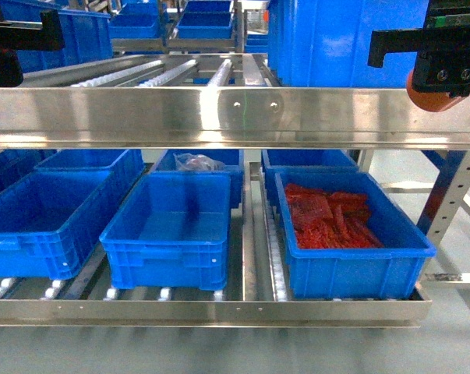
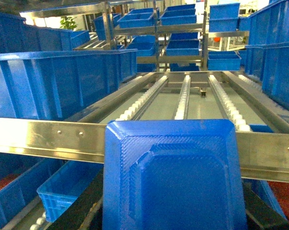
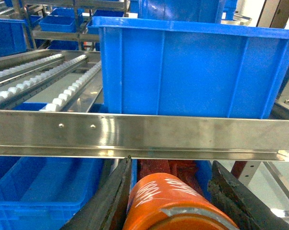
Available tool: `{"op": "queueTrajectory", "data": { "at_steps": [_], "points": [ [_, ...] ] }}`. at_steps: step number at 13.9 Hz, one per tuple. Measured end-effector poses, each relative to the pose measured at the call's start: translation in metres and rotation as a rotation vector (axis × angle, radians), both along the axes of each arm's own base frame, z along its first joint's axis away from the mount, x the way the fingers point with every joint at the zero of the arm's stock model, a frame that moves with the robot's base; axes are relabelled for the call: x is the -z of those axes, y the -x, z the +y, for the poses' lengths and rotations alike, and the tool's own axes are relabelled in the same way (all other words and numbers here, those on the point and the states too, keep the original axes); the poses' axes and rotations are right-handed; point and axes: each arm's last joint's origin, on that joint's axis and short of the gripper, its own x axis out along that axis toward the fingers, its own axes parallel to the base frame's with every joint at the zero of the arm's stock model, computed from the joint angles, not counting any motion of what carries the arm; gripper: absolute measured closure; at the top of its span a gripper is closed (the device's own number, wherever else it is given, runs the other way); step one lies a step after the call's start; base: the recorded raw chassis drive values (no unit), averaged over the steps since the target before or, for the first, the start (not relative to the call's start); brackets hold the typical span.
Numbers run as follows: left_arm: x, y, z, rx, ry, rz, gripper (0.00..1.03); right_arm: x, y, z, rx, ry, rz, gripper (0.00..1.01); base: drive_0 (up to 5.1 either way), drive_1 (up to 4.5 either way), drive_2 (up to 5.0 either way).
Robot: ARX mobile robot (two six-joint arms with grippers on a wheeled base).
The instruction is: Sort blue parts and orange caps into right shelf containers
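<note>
My left gripper (image 2: 173, 191) is shut on a blue part (image 2: 173, 167), a flat moulded plate with clipped corners that hides most of both fingers. In the head view the left gripper (image 1: 16, 43) hangs at the top left, above the steel rail. Between the dark fingers (image 3: 110, 201) of my right gripper (image 3: 172, 167) sits an orange cap (image 3: 175, 203) with white print on its side, gripped. From the head camera that gripper (image 1: 425, 51) is at the top right with the orange cap (image 1: 433, 100) below it. A large deep blue crate (image 3: 192, 67) stands on the upper shelf just behind the rail, also seen as the crate (image 1: 336, 39).
A steel front rail (image 1: 235, 117) crosses the rack, with roller tracks (image 1: 164, 74) behind it. Below stand shallow blue bins: one (image 1: 351, 269) with red parts, a bare one (image 1: 172, 257), another (image 1: 40, 234) at the left. More blue crates (image 2: 53, 81) line the left side.
</note>
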Motion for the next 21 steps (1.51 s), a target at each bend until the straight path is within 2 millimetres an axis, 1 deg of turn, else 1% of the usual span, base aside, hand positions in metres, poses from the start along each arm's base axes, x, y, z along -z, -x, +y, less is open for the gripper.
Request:
{"op": "queueTrajectory", "data": {
  "at_steps": [21],
  "points": [
    [-0.0002, 0.0001, 0.0000, 0.000, 0.001, -0.002, 0.59, -0.0004, 0.0000, -0.0001, 0.003, -0.001, -0.003, 0.57, -4.9, 2.50, 2.5]
  ]
}}
